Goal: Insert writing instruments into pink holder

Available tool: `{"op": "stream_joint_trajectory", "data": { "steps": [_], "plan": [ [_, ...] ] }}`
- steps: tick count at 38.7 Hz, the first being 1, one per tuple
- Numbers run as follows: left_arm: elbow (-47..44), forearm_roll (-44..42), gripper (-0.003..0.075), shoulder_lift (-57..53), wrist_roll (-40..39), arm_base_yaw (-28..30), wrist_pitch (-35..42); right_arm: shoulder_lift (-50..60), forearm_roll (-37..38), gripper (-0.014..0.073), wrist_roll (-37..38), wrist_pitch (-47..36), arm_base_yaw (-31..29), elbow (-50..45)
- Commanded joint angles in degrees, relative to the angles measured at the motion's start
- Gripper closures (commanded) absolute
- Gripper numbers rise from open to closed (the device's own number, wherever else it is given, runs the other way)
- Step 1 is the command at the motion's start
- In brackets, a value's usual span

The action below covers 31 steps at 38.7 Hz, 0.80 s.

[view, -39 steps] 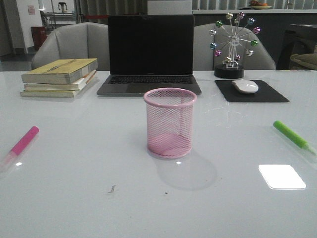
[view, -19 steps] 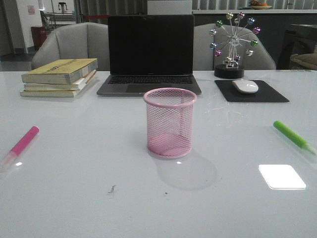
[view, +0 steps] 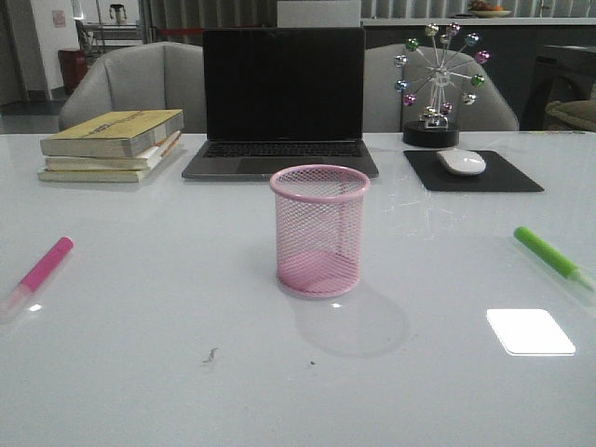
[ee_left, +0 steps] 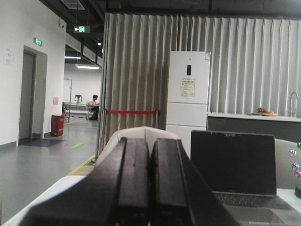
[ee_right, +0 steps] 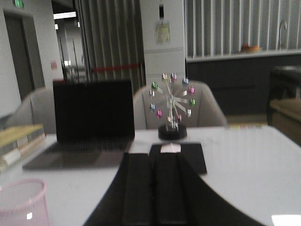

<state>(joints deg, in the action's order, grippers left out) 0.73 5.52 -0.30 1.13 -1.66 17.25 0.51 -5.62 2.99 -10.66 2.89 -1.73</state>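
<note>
white table (view: 140, 372) bearing holder (view: 319, 231), markers, laptop (view: 282, 102).

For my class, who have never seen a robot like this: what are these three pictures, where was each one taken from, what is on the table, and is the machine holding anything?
This is a robot with two arms, each ending in a two-fingered gripper. One picture looks forward over the white table from the robot's front camera. The other two come from small cameras on each wrist, so the dark shapes at their lower edge are the left gripper and the right gripper. Both have their fingers nearly together and hold nothing.

On the table stands a round pink wire-mesh cup, empty. A magenta pink marker lies far to its left, a bright green marker far to its right. Behind are a stack of yellowish books, an open black laptop, a white mouse on a black pad, and a little wheel ornament with coloured balls.
</note>
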Motion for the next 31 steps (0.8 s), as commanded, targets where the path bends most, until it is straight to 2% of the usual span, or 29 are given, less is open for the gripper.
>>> {"op": "stream_joint_trajectory", "data": {
  "steps": [1,6,13,17,22,26,31],
  "plan": [
    [4.63,0.24,0.0629,-1.22,-0.7,-0.4,5.58,1.18,-0.14,0.0536,2.93,-9.41,-0.04,2.79],
    [11.47,-1.16,0.0629,-0.95,-0.7,-0.4,0.35,1.14,-0.09,0.0536,3.16,-1.02,-0.04,10.35],
    [22.08,-1.34,0.0629,3.95,-0.7,-0.4,-12.74,-3.01,3.78,0.0536,3.05,12.34,-0.04,22.72],
    [28.31,-1.34,0.0629,9.82,-0.7,-0.4,-16.08,-9.54,6.38,0.0536,3.05,14.31,-0.04,27.86],
    [33.42,-1.34,0.0629,18.59,-0.7,-0.4,-16.35,-19.89,9.67,0.0536,3.05,16.81,-0.04,33.4],
    [34.35,-1.34,0.0629,26.48,-0.7,-0.4,-16.35,-28.39,10.41,0.0536,3.05,19.39,-0.04,36.44],
    [34.35,-1.34,0.0629,35.13,-0.7,-0.4,-20.48,-36.56,10.41,0.0536,3.05,21.99,-0.04,37.01]
  ]
}}
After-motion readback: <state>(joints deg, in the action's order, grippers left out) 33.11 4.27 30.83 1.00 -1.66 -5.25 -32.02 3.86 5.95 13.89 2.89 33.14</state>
